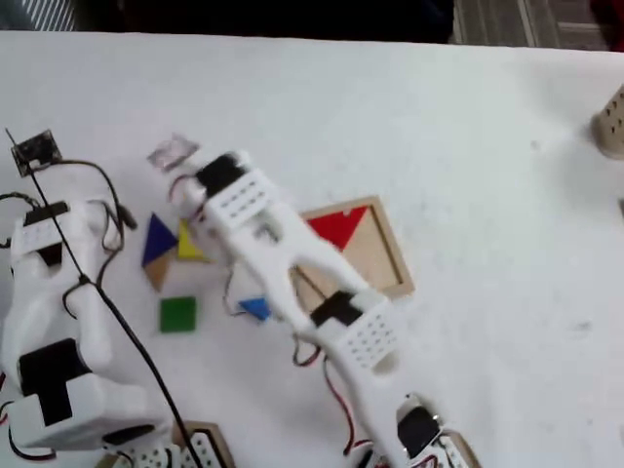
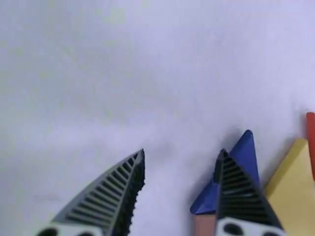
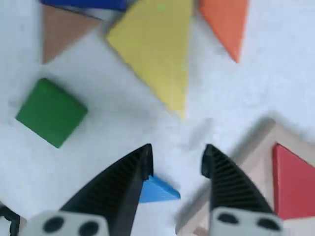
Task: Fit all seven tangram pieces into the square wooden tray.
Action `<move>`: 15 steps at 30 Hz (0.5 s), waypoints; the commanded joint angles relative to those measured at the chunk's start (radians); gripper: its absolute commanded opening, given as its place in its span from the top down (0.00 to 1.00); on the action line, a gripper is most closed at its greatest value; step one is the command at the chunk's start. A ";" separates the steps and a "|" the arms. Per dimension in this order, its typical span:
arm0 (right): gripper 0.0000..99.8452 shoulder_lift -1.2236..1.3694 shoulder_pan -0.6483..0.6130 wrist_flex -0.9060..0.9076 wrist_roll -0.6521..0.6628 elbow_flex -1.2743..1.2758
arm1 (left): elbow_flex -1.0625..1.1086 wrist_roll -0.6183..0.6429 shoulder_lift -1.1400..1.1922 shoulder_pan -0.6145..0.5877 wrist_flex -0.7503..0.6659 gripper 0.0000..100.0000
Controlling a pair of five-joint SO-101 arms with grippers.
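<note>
The wooden tray [image 1: 385, 258] lies mid-table with a red triangle [image 1: 338, 226] in it. Left of it lie a dark blue triangle [image 1: 156, 237], a yellow triangle [image 1: 190, 244], a brown piece [image 1: 156, 273], a green square [image 1: 177, 314] and a light blue triangle [image 1: 255, 308]. My right gripper [image 3: 174, 152] is open over bare table, between the light blue triangle [image 3: 157, 191] and the tray's corner [image 3: 251, 147]. An orange parallelogram [image 3: 224, 19] lies past the yellow one [image 3: 157, 44]. My left gripper [image 2: 181, 156] is open and empty, one finger beside the dark blue triangle [image 2: 246, 152].
The right arm [image 1: 292, 263] stretches over the tray's left side and hides part of it. The left arm [image 1: 49, 292] stands at the left with cables and a small circuit board [image 1: 37, 148]. A perforated wooden object [image 1: 609, 122] sits at the far right edge.
</note>
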 commanded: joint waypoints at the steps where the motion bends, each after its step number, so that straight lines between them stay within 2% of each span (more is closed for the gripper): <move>1: 0.78 -0.035 -0.058 -0.114 0.020 -0.012 | -0.032 0.091 -0.005 -0.050 -0.040 0.76; 7: 0.85 0.059 -0.090 -0.302 0.011 -0.018 | -0.032 0.166 -0.005 -0.082 -0.057 0.76; 11: 0.85 0.076 -0.093 -0.357 -0.040 -0.020 | -0.032 0.175 -0.005 -0.107 -0.072 0.76; 15: 0.85 0.093 -0.081 -0.381 -0.041 -0.003 | -0.032 0.247 -0.005 -0.142 -0.077 0.76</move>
